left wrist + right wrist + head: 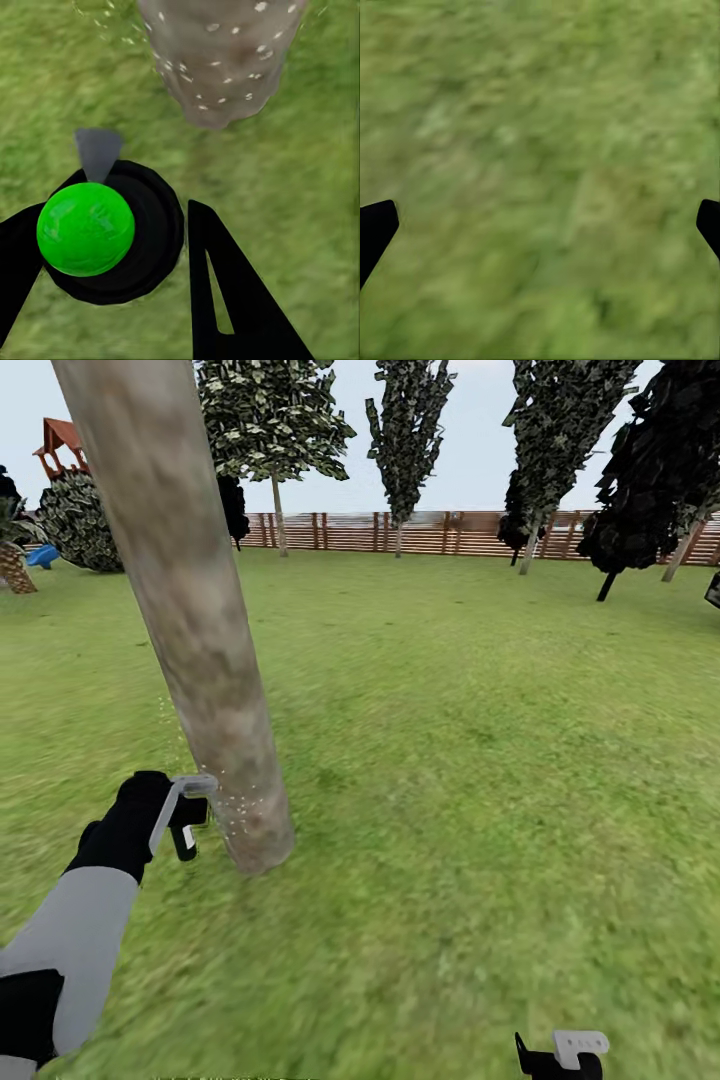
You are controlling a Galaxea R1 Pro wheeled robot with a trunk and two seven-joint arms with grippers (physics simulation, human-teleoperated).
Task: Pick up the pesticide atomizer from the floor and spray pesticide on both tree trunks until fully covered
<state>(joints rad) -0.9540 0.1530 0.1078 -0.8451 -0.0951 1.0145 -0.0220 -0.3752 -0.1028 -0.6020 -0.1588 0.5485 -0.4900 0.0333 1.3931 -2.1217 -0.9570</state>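
Holding the sprayer (86,229) between its fingers, the left gripper (178,815) sits low beside the base of the tree trunk (185,600), nozzle twd the bark. Whitish specks (225,64) dot the lower trunk, w/ a few drifting just beside it. Sprayer shows a bright green round top in a black body in the wrist view. Right gripper (540,225) hangs over bare grass (480,760), fingers spread wide, nothing btwn them. Brown slat fence (430,532) far behind.

Bright, even daylight, no hard shadows; smeared, blurry grass (470,780), softest in both wrist views.
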